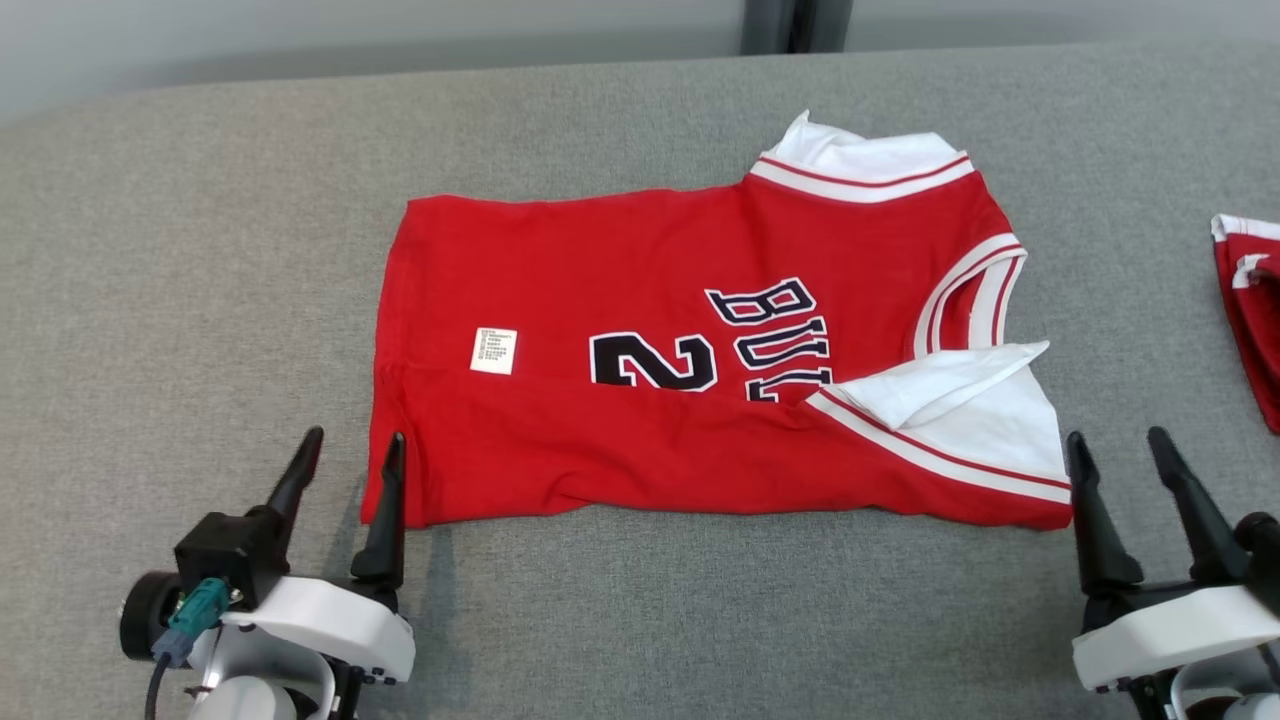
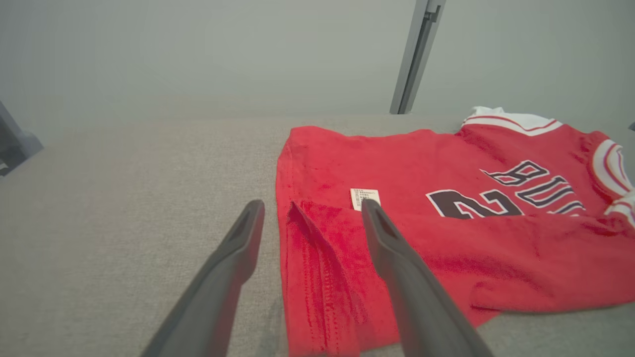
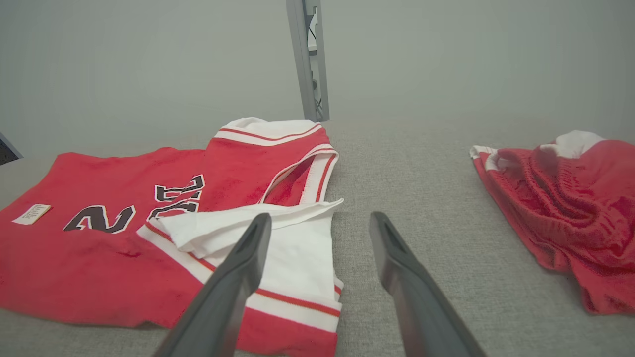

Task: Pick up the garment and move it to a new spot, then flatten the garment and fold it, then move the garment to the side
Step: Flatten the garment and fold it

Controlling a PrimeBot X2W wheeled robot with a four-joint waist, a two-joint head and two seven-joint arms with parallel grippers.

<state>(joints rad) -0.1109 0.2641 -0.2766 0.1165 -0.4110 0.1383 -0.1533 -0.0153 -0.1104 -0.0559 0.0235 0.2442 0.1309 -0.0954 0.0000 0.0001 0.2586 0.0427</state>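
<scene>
A: While the red jersey (image 1: 650,330) is laid folded on the grey surface (image 1: 200,250), what is recorded at its ends?

B: Left gripper (image 1: 355,436) spread wide at the hem corner. Right gripper (image 1: 1116,435) spread wide beside the white sleeve (image 1: 1000,430). Nothing is gripped. Second red garment (image 1: 1250,310) noted at right.

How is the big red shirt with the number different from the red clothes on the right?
The red jersey with black lettering lies laid out flat; the crumpled red garment is bunched in a heap. The red jersey with black lettering shows a number and letters; the crumpled red garment shows none. Both are red with white trim.
</scene>
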